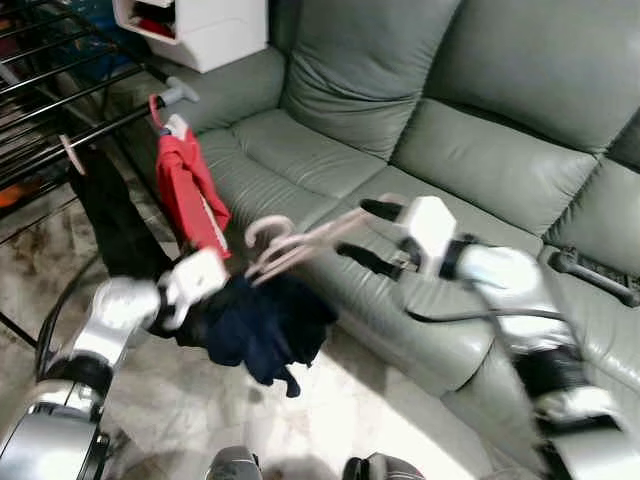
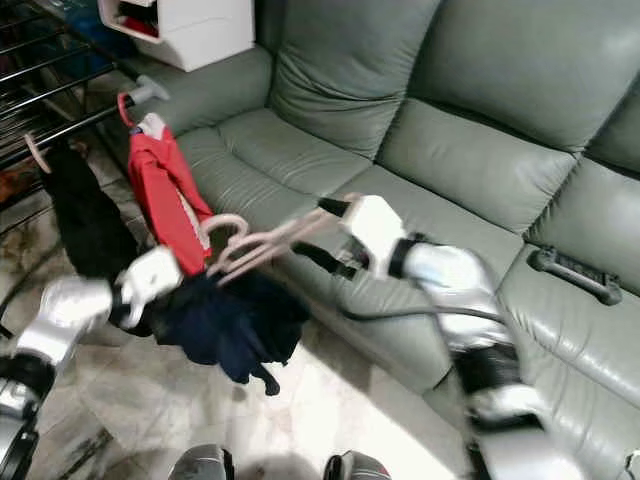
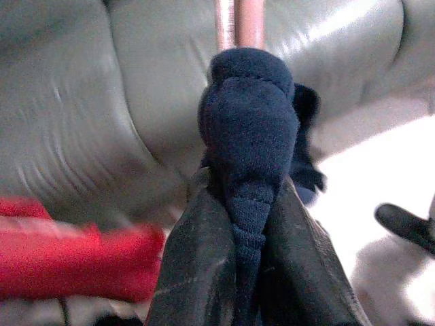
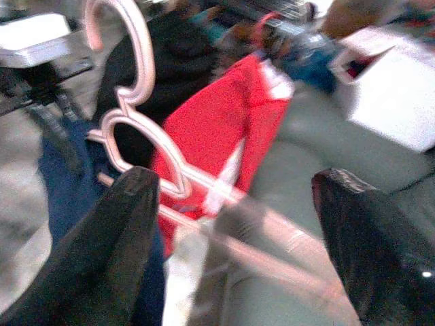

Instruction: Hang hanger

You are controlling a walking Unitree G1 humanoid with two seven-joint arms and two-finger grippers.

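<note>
1. A black drying rack (image 1: 60, 95) stands at the far left, on the marble floor (image 1: 180, 400); a black garment (image 1: 115, 225) hangs from it.
2. Just to the right of the black one, a red garment (image 1: 190, 195) hangs on a red hanger from one of the rack's bars.
3. The left tool (image 3: 248, 272) is low at the left, in front of the rack; its two black fingers (image 3: 197, 272) are clenched on a fold of the dark blue garment (image 1: 262, 325), as the left wrist view shows.
4. The blue garment hangs in a bunch from the pink hanger (image 1: 290, 245), above the floor and just in front of the sofa's edge.
5. The pink hanger lies tilted in the air between the two tools, its hook (image 4: 126, 41) pointing towards the rack, near the red garment and not on any bar.
6. The right tool (image 1: 375, 235) is over the seat of the grey-green sofa (image 1: 480, 150). Its fingers (image 4: 112, 251) stand apart in the right wrist view, with the blurred far end of the hanger between them; whether they touch it cannot be told.
7. A white box (image 1: 195, 30) sits on the sofa arm at the back; a black remote (image 1: 595, 275) lies on the seat at the far right.
</note>
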